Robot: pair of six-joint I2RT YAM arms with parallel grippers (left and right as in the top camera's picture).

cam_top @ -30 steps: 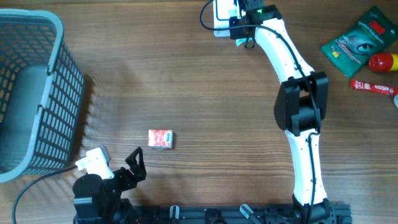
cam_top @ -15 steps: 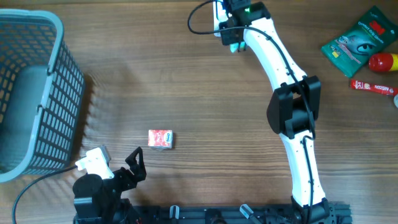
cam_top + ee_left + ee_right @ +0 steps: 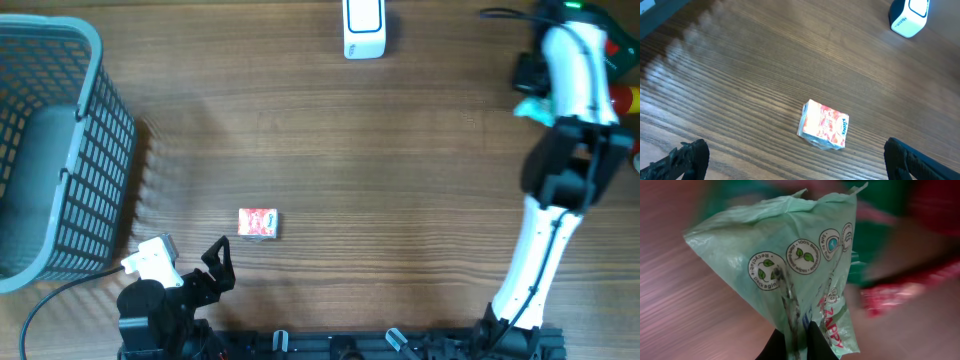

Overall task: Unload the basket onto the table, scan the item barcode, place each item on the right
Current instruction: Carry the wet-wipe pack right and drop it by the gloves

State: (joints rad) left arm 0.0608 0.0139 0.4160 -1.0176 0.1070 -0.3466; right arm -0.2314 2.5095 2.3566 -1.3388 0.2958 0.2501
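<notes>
Overhead: the right gripper (image 3: 528, 92) is clamped on a pale green wipes packet (image 3: 533, 108) near the tabletop's right edge, well apart from the barcode scanner (image 3: 362, 28) at the middle of the far edge.

Left wrist: the left gripper (image 3: 799, 159) stands wide open near a small red box (image 3: 824, 125), not touching it.

Right wrist: the packet is pinched at a crumpled end and no barcode shows. It should probably be let go now, among the things at the right, away from the scanner.

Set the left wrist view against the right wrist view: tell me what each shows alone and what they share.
Left wrist only: a small red-and-white box, the white scanner beyond it, the left gripper open. Right wrist only: a pale green packet pinched in the shut right gripper, a blurred red item behind. Both: the wooden table.
</notes>
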